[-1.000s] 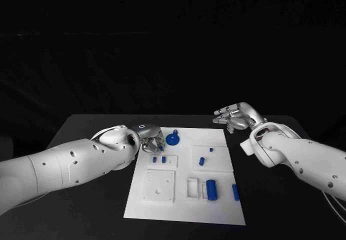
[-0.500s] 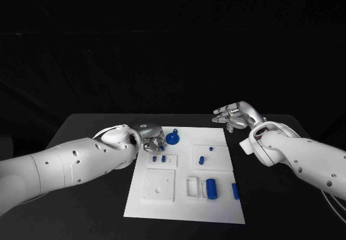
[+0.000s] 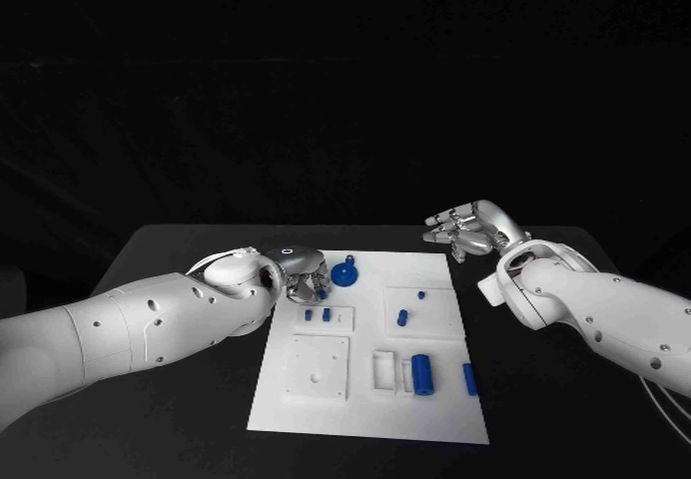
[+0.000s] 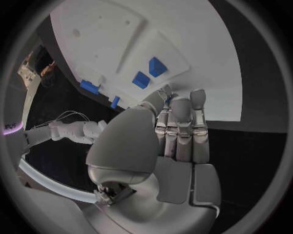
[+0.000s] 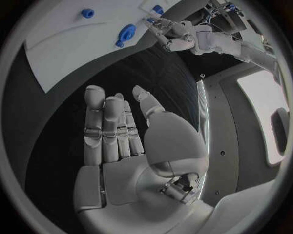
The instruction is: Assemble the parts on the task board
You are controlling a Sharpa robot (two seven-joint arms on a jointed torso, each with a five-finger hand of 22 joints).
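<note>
The white task board point(image 3: 371, 399) lies mid-table. My left hand point(image 3: 302, 275) hovers at its far left corner, fingers curled down and thumb point(image 4: 153, 103) folded against them, with a small blue part visible at their tips. Just beside it stands a round blue part with a knob point(image 3: 345, 273). Two small blue pieces point(image 3: 317, 316) sit in a raised block below the hand and appear near its fingertips point(image 4: 149, 73). My right hand point(image 3: 463, 228) is raised beyond the board's far right corner, flat and empty point(image 5: 116, 141). From that wrist I see the round part point(image 5: 126, 34) and a small peg point(image 5: 87, 12).
On the board's right half lie a small blue peg point(image 3: 420, 296), a short blue piece point(image 3: 401, 320), a thick blue cylinder point(image 3: 422, 375) and a slim blue bar point(image 3: 469, 380). A square white plate point(image 3: 319, 369) sits on the near left. Black table point(image 3: 188, 259) surrounds the board.
</note>
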